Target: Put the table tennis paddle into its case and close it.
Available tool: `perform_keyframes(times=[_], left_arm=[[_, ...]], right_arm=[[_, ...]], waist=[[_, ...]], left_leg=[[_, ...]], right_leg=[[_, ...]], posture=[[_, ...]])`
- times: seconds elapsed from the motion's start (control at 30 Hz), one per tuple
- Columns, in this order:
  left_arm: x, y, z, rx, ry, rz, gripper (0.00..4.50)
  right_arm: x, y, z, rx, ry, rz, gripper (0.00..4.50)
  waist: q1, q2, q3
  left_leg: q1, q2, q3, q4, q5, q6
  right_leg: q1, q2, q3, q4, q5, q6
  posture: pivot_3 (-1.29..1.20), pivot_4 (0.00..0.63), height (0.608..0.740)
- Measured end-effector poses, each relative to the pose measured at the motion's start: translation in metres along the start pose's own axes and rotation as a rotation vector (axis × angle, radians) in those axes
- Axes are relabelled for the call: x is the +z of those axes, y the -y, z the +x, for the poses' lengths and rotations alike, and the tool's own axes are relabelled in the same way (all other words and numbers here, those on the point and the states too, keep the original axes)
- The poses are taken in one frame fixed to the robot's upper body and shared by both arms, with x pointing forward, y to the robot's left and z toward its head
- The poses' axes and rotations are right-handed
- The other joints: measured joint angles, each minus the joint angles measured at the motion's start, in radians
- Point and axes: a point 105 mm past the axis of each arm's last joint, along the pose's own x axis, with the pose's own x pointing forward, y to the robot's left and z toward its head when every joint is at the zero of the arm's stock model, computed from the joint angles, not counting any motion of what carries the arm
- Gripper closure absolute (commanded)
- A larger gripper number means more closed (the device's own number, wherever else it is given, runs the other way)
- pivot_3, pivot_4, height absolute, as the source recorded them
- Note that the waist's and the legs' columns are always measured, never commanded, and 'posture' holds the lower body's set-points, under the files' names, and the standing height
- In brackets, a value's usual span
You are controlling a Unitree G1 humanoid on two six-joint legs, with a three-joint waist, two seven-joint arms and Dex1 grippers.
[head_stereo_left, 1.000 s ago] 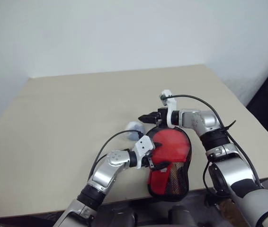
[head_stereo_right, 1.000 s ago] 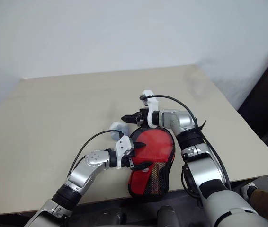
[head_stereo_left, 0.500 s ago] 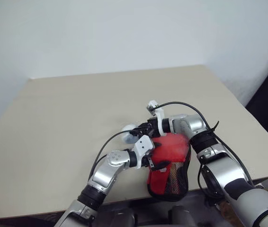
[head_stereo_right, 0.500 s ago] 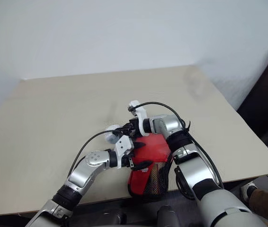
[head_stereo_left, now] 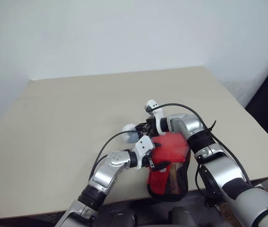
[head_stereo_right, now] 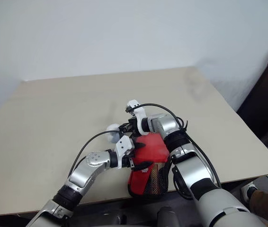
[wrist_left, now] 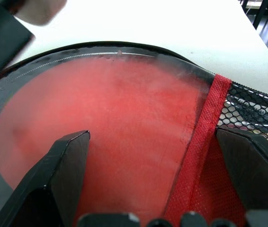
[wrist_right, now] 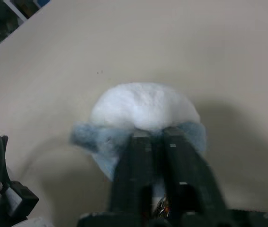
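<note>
Near the desk's (head_stereo_left: 53,142) front edge, the case (head_stereo_left: 168,163) is being straddled by the spread left fingers (wrist_left: 67,165), while the right fingers (wrist_right: 172,156), clenched by the grey-blue blob (wrist_right: 143,113), are risking missing the zip.

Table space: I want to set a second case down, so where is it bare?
The table is bare across its left half and along the far edge by the wall. It is crowded near the front edge, right of centre: the case, the grey-blue blob and both end effectors.

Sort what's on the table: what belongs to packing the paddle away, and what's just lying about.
Job:
- case
- paddle, red face seen through the case's clear window

Lying about:
- white-and-blue fluffy blob, beside the case's rounded end
- table, just the surface
</note>
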Motion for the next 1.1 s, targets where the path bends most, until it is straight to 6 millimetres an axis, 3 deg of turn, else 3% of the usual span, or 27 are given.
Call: perform_keyframes(times=[0.2, 0.4, 0.6, 0.8, 0.97, 1.1], left_arm=[[0.000, -0.003, 0.001, 0.004, -0.006, 0.001, 0.00], [0.000, -0.003, 0.001, 0.003, -0.010, 0.005, 0.00], [0.001, -0.005, 0.001, 0.004, -0.013, 0.007, 0.00], [0.001, -0.006, 0.003, 0.005, -0.015, 0.004, 0.00], [0.002, -0.007, 0.006, 0.004, -0.012, -0.003, 0.00], [0.002, -0.008, 0.007, 0.003, -0.012, -0.006, 0.00]], right_arm=[[0.023, 0.024, -0.003, -0.177, 0.167, 0.081, 4.47], [0.022, 0.065, -0.015, -0.478, 0.253, 0.131, 4.47], [0.014, 0.090, -0.033, -0.659, 0.282, 0.141, 4.47], [0.015, 0.126, -0.092, -0.863, 0.350, 0.177, 4.47], [-0.017, 0.143, -0.130, -0.953, 0.361, 0.276, 4.47], [-0.042, 0.142, -0.161, -1.009, 0.381, 0.350, 4.47]], waist=[[0.000, 0.000, 0.000], [-0.001, 0.000, 0.000], [-0.001, 0.000, 0.000], [0.000, 0.000, -0.001], [0.002, 0.001, -0.001], [0.005, 0.001, -0.001]], left_leg=[[0.001, 0.000, 0.000, 0.000, 0.000, 0.000], [0.001, 0.000, 0.000, 0.000, 0.000, 0.000], [0.001, 0.000, 0.000, 0.000, 0.000, 0.000], [0.002, 0.000, 0.000, 0.000, 0.000, 0.000], [0.002, 0.000, -0.001, 0.001, 0.000, 0.000], [0.002, 0.000, -0.002, 0.001, 0.000, 0.000]], right_leg=[[0.000, 0.001, 0.000, 0.000, 0.000, 0.000], [0.000, 0.001, 0.001, 0.000, 0.000, 0.000], [0.001, 0.001, 0.001, 0.000, 0.000, 0.000], [0.002, 0.002, 0.003, -0.001, 0.000, 0.000], [0.005, 0.006, 0.008, -0.002, 0.000, 0.000], [0.006, 0.007, 0.009, -0.003, -0.001, 0.000]], posture=[[0.00, 0.000, 0.740], [0.00, 0.000, 0.740], [0.00, 0.000, 0.740], [0.00, 0.000, 0.740], [0.00, 0.000, 0.740], [0.00, 0.000, 0.740]])
